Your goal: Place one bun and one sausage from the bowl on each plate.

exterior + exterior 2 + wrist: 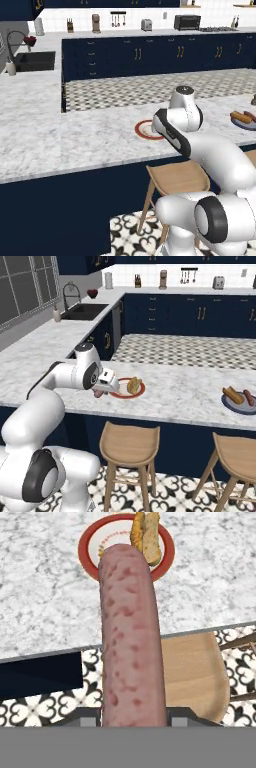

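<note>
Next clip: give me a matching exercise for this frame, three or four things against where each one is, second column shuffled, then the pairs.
Things:
1. sausage
2. bun
3. blue plate
4. stool

Places:
A. on the floor below the counter edge
B. far along the counter, holding a bun and a sausage
C. clamped in the gripper, short of the red-rimmed plate
D. lying on the red-rimmed plate

Pairs: 1-C, 2-D, 3-B, 4-A

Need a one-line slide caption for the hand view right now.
Sausage held in the hand, pointing toward the red-rimmed plate that already holds a bun.
</note>
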Controlling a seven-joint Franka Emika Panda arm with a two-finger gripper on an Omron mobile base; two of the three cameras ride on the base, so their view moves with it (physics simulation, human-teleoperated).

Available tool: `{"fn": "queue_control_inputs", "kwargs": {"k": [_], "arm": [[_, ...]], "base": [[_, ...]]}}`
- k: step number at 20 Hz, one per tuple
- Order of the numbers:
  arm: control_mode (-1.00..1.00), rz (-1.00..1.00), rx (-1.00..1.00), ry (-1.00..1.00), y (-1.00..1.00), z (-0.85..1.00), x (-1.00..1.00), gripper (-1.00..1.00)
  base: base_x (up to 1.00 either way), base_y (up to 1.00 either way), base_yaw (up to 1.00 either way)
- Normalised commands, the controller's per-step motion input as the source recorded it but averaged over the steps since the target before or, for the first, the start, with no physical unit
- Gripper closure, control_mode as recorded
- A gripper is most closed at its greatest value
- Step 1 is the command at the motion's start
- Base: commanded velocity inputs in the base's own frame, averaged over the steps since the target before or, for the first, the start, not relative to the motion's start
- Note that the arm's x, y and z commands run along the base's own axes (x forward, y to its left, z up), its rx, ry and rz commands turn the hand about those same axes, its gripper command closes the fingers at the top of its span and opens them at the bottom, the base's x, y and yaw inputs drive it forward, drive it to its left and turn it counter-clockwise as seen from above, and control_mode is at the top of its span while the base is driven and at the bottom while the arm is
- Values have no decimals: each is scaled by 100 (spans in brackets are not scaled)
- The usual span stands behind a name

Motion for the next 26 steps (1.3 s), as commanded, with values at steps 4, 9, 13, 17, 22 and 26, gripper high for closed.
{"fn": "queue_control_inputs", "kwargs": {"k": [4,9,13,17,22,26], "arm": [[100,0,0,0,0,0,0,100],[100,0,0,0,0,0,0,100],[-100,0,0,0,0,-2,22,100],[-100,1,0,2,0,-18,100,100],[-100,0,0,2,0,-42,100,100],[-100,0,0,0,-3,-64,90,100]], "base": [[45,4,1],[52,-3,7],[46,0,3],[0,0,0],[0,0,0],[0,0,0]]}}
